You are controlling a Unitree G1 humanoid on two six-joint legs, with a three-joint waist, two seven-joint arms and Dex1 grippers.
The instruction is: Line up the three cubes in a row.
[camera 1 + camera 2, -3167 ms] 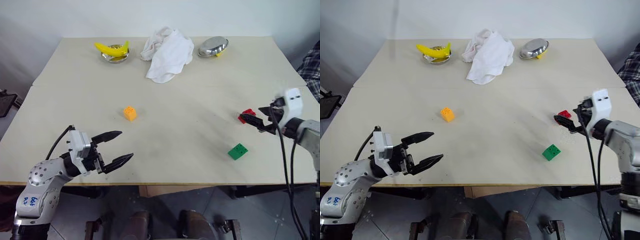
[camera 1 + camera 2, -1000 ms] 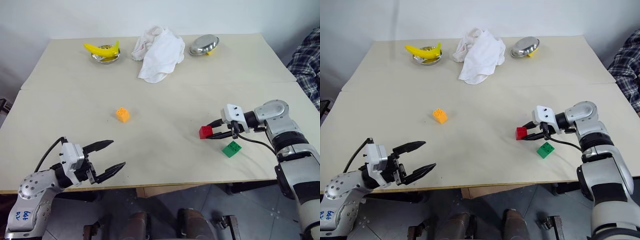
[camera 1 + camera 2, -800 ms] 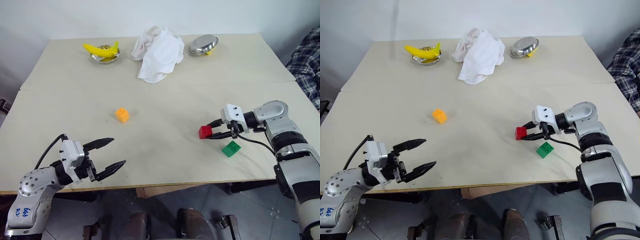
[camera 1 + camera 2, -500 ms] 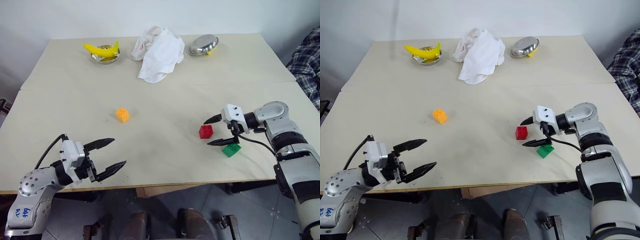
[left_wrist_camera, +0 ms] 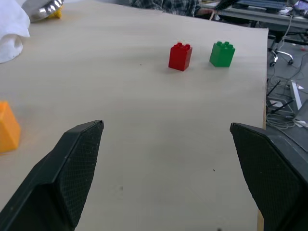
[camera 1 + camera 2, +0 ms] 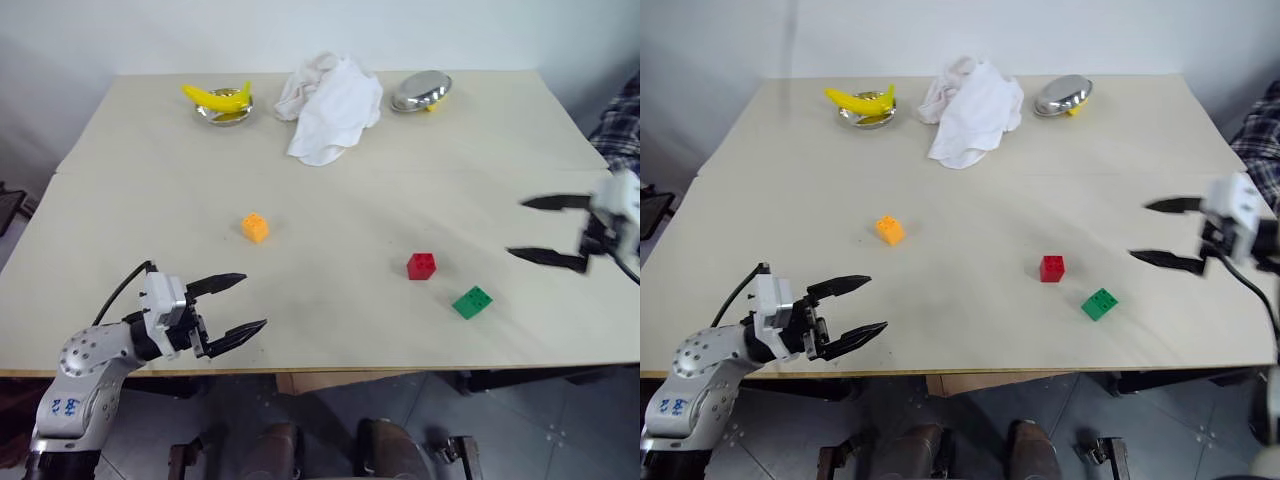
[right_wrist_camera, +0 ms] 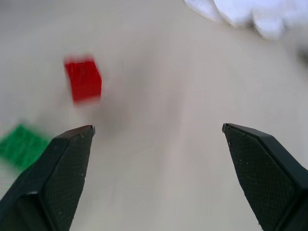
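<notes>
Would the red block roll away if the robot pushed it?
Probably not. The red block has flat sides and sits flat on the table, so it would likely slide. It looks like hard plastic, so it should keep its shape, and being small, it's probably light.

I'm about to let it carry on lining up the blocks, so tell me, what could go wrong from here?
1. The red block and green block sit close together; open fingers coming down for one could knock the other.
2. The orange block lies far off to the left, so the row may end up uneven unless it is carried over.
3. The green block is near the table's front edge; a nudge could send it off.
</notes>
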